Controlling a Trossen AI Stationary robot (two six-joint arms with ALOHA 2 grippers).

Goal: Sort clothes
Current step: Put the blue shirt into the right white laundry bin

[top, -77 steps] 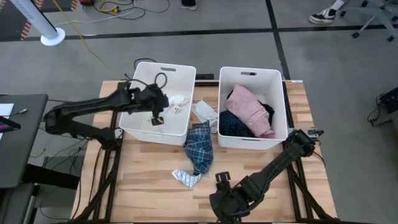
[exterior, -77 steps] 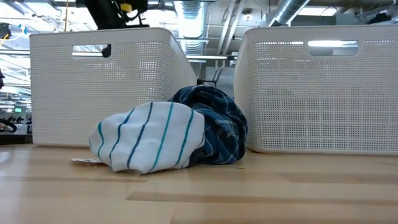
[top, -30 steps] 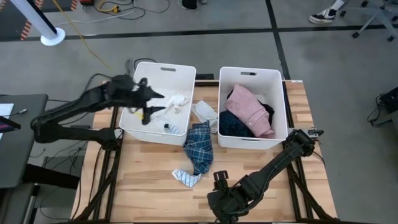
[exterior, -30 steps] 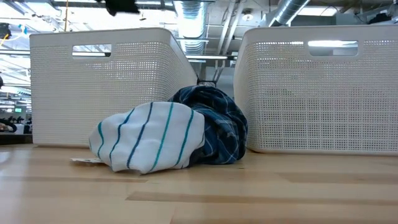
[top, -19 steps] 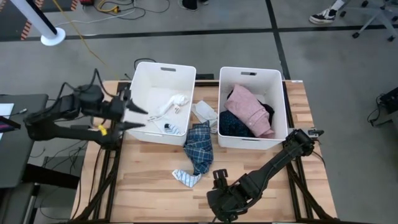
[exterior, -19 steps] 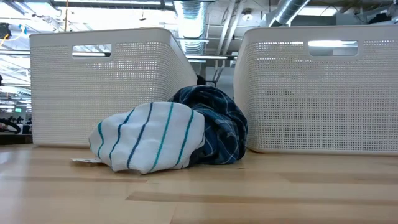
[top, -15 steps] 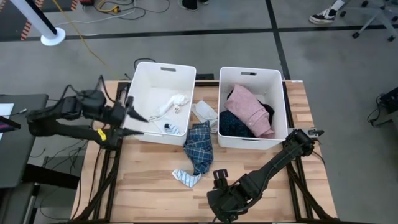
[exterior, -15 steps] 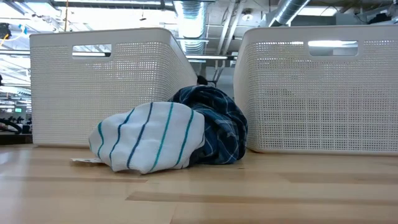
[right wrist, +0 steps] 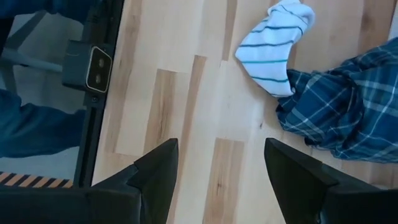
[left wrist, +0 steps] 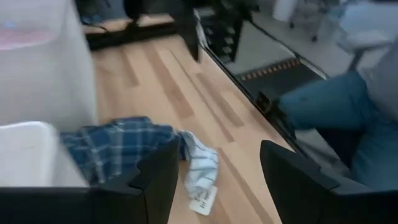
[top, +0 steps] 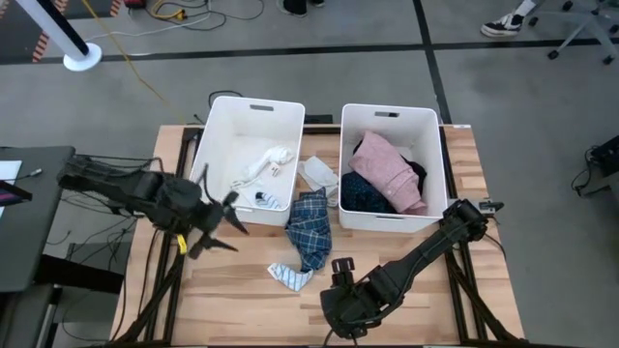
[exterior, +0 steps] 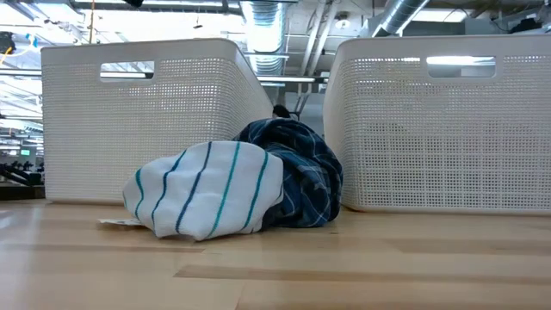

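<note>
Sort partly done. Right tub (top: 441, 164) holds the pink (top: 387, 172), navy dotted (top: 364, 195) and black (top: 416, 174) pieces. Left tub (top: 219, 145) has white socks (top: 263, 164) plus a small blue-white one (top: 265, 200).

Left to do: plaid (top: 310, 228) lies mid-surface, running up between the tubs; striped sock (top: 289, 276) touches its near end; a white piece (top: 319, 175) sits in the gap between the tubs.

Left gripper (top: 219, 224) hangs over the surface's left side just in front of the left tub, fingers spread, empty. Right gripper (top: 340, 272) is well above the surface near the front edge, beside the sock, fingers spread, empty.

Tub walls crowd the gap piece; awkward reach, I'd guess. A person in jeans (left wrist: 323, 106) is close by the surface's edge.
</note>
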